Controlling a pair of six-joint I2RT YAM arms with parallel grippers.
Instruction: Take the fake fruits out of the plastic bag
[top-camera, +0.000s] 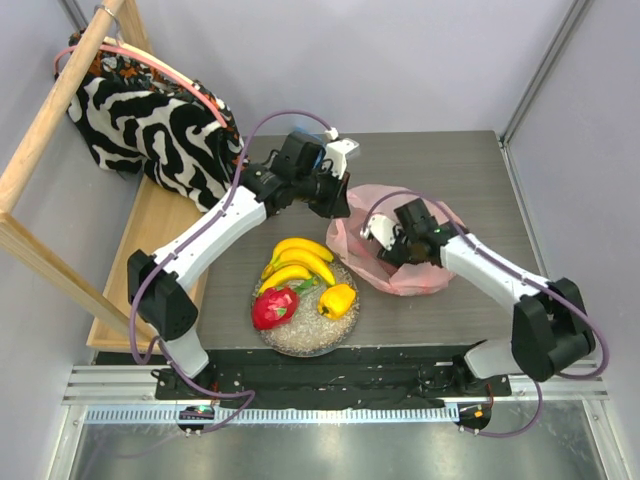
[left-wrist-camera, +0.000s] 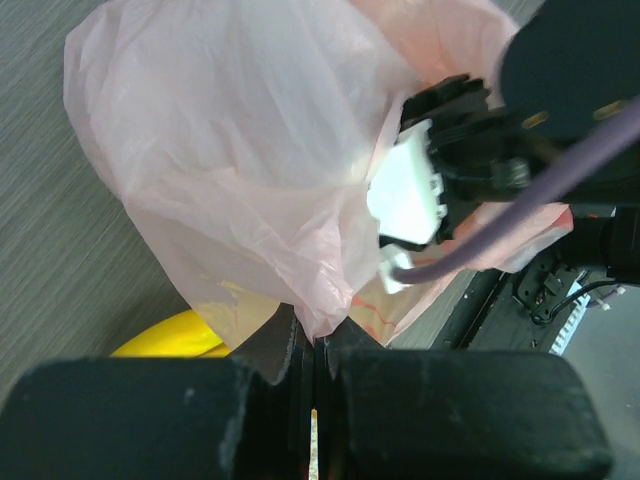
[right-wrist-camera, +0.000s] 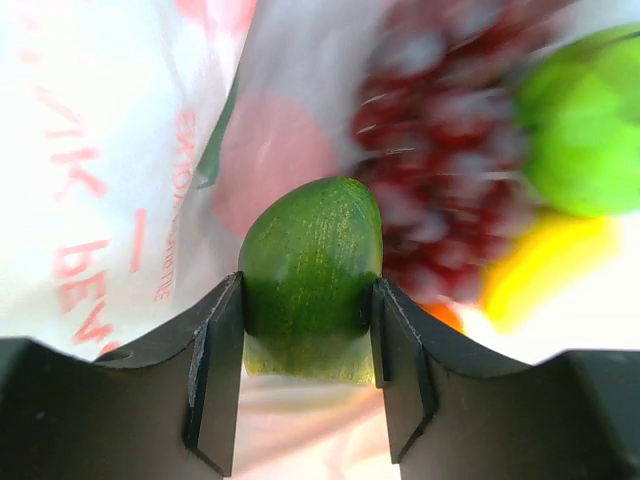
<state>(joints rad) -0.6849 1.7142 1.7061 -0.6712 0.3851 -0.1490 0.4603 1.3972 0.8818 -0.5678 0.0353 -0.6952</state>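
Holds a glossy dark green oval plastic fruit (right-wrist-camera: 312, 265), likely the mango, squeezed in the right tool (right-wrist-camera: 308, 295), inside the thin translucent pink plastic bag (top-camera: 405, 283) on the dark worktop (top-camera: 460, 170). Just beyond the fingertips, blurred purple grapes (right-wrist-camera: 440, 110) and a green apple (right-wrist-camera: 585, 130). Pinches a fold of the bag in the left tool (left-wrist-camera: 314, 345), clamped flat on film. Risks squirting the slick fruit free from a shallow grip, or snagging film on withdrawal and tearing it against that pinch.
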